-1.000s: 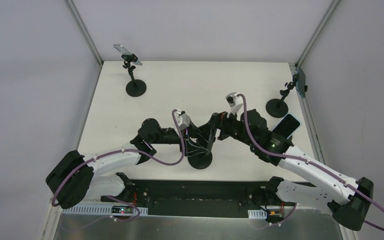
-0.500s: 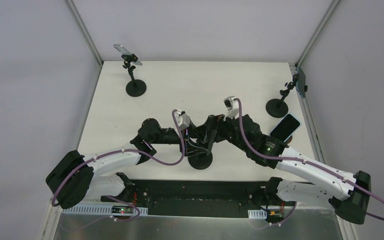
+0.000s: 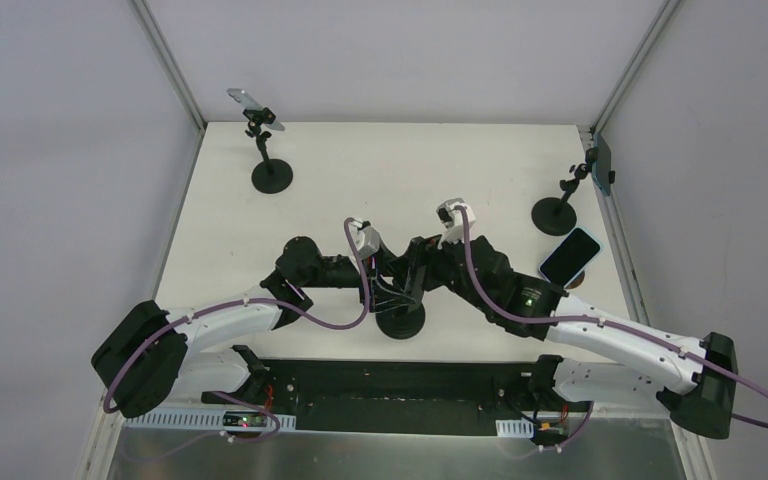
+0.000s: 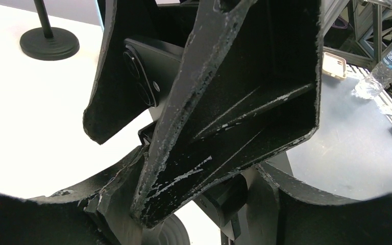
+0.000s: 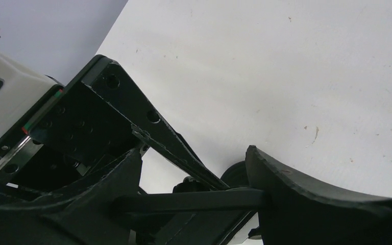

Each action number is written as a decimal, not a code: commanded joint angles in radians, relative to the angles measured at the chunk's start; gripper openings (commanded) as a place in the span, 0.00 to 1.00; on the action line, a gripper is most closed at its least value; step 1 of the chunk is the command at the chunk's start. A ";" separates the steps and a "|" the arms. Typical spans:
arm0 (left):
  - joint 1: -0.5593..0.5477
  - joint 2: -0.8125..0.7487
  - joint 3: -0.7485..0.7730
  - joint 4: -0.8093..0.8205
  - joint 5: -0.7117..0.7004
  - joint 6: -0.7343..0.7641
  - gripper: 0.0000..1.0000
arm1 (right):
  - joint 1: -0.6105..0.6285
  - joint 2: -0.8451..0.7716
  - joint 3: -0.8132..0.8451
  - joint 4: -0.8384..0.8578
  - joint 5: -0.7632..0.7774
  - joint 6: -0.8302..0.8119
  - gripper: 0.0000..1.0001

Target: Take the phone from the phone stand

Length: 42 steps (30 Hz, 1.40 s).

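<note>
The black phone stand [image 3: 401,322] stands at the near middle of the table. A dark phone [image 4: 143,66] with round camera lenses sits in its clamp. In the right wrist view the phone's thin edge [image 5: 194,200] spans from one finger to the other. My right gripper [image 3: 417,272] is shut on the phone, and its scuffed fingers [image 4: 224,102] fill the left wrist view. My left gripper [image 3: 388,290] reaches in from the left and is closed around the stand's neck joint [image 4: 229,196] below the phone.
A light blue phone [image 3: 568,255] lies flat near the right edge. Another stand [image 3: 271,175] with a phone stands at the back left. A third stand [image 3: 557,214] with a phone stands at the back right. A water bottle [image 4: 388,66] lies off the table.
My right arm has turned a little and its gripper has now closed on the phone. The light blue phone on the table shows more fully. The left arm has not moved.
</note>
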 commanded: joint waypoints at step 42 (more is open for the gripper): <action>-0.002 -0.096 -0.013 0.012 0.256 -0.066 0.00 | -0.516 0.035 -0.064 0.064 -0.670 -0.504 0.00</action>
